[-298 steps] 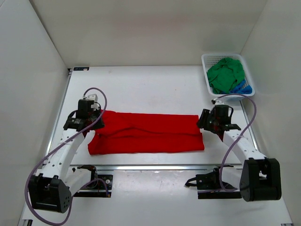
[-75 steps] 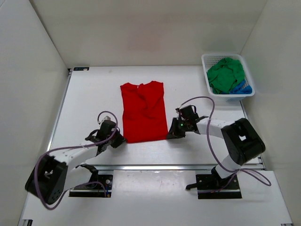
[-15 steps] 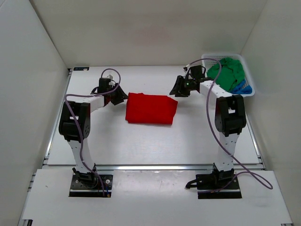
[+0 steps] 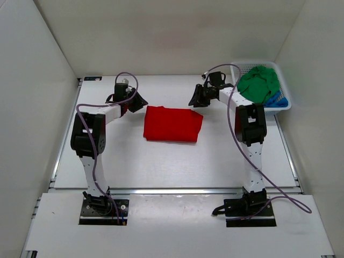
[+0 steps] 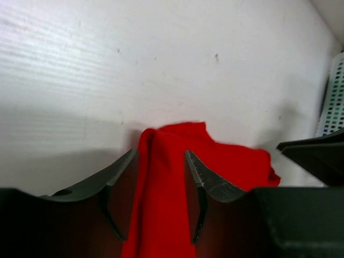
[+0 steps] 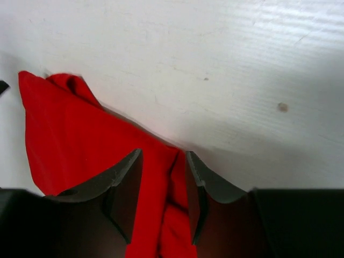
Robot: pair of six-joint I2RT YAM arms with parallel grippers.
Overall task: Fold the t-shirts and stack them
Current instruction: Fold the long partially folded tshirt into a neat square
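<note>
Left claw (image 4: 141,101) and right claw (image 4: 192,101) stand released, gripping nothing, just off the far corners of the red t-shirt (image 4: 173,123), folded mid-counter (image 4: 107,156); the green t-shirt (image 4: 259,85) and blue t-shirt (image 4: 278,100) lie crumpled in the basket (image 4: 258,62), so about a third seems done

The red t-shirt (image 4: 173,124) is plain bright red against the white tabletop (image 4: 161,156). The green t-shirt (image 4: 259,84) and blue t-shirt (image 4: 278,100) show solid colour inside the white lattice basket (image 4: 234,72). The left gripper (image 5: 159,156) and right gripper (image 6: 164,154) are black; the cables (image 4: 128,74) are lilac.
</note>
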